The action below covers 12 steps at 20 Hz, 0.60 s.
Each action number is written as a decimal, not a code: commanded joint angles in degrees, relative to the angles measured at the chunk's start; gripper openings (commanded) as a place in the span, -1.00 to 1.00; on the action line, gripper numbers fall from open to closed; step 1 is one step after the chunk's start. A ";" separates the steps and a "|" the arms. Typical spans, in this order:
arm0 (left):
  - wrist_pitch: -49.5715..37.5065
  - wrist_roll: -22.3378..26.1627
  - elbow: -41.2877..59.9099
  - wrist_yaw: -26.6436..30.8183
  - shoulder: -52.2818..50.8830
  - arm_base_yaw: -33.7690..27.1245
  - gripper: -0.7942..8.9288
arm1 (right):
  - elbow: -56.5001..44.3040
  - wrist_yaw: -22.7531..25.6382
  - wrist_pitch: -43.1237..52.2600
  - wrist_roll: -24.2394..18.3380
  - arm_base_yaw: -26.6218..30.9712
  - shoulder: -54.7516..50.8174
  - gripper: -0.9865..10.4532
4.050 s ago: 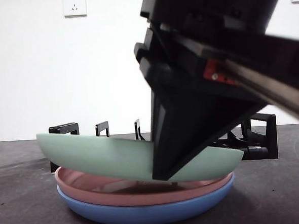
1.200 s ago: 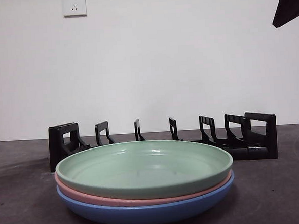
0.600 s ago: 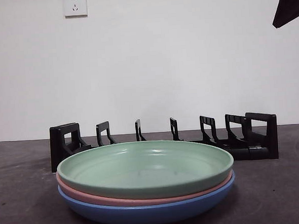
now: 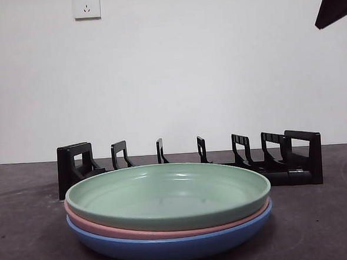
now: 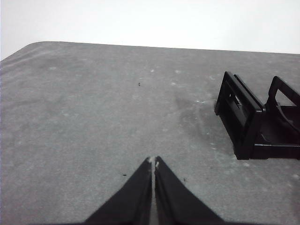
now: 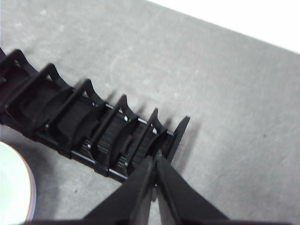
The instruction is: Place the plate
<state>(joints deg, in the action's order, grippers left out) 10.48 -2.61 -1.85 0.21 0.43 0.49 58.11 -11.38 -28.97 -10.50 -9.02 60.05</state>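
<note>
A green plate (image 4: 168, 195) lies level on top of a pink plate (image 4: 109, 229), which rests on a blue plate (image 4: 169, 248), stacked near the front of the table. The green plate's edge (image 6: 14, 187) shows in the right wrist view. Behind the stack stands an empty black slotted rack (image 4: 190, 161), also seen as the rack (image 6: 89, 126) and the rack's end (image 5: 255, 124) in the wrist views. My right gripper (image 6: 154, 161) is shut and empty, high above the rack's end; its black tip (image 4: 335, 2) shows at the top corner. My left gripper (image 5: 153, 161) is shut, empty, over bare table.
The table (image 4: 321, 227) is dark grey and speckled, with a white wall behind. A wall socket (image 4: 86, 4) sits high on the wall.
Four seconds ago a gripper held the green plate tilted over the stack. Now the plate lies flat on the pink one and the arm has withdrawn to the top corner.
</note>
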 commanded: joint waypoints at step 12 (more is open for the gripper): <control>0.31 -0.48 1.05 -0.04 -0.04 -0.07 -0.82 | -56.26 12.96 22.12 6.25 4.35 -59.89 -0.80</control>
<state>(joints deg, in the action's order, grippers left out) 10.48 -2.63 -1.85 0.21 0.43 0.49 1.45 1.45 -8.40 -6.09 -4.73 0.43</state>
